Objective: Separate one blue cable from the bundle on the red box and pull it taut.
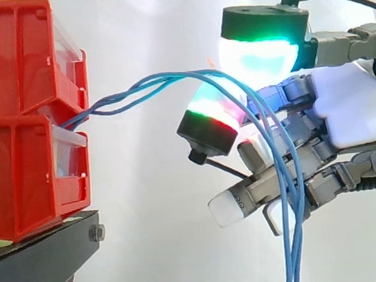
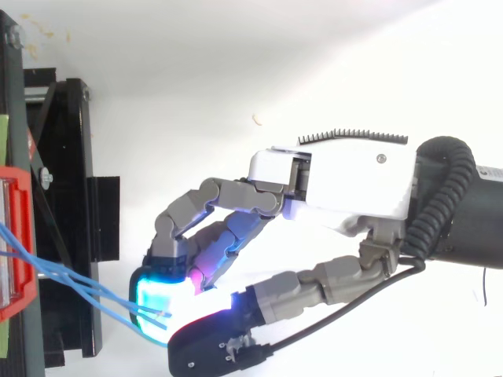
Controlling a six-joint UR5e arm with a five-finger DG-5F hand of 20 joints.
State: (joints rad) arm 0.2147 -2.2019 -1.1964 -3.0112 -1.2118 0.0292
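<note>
- My main worry is pulling more than one strand. The blue cables (image 1: 115, 99) leave the front edge of the red bins (image 1: 23, 94) as a twisted bundle, from the gap between the upper and lower bin. In the top view several strands run together into the glowing pads (image 2: 161, 298). A pull from here would likely tension the whole bundle rather than one cable.
- The hold looks shallow, right at the tips of the pads, so I judge a strand could slide out once load comes on.
- Past the pinch, the strands drape down across the lower fingers in the side view. They could snag there on a retreat and drag the wrong cable.
- The cables are anchored in the bins, so a hard pull could shift or tip the bins toward the front edge of the black stand (image 1: 47, 254).
- Nothing is taut yet: the cables bow upward between the bins and the hand, then hang slack below it.
- The hand (image 2: 346, 181) reaches in roughly level from the right and sits well apart from the bins' front edge.
- Its fingers are curled, with an upper pad (image 1: 259, 52) and a lower pad (image 1: 215, 110) closed on the cables. The other fingers are half-folded beneath, with the slack lying across them.
</note>
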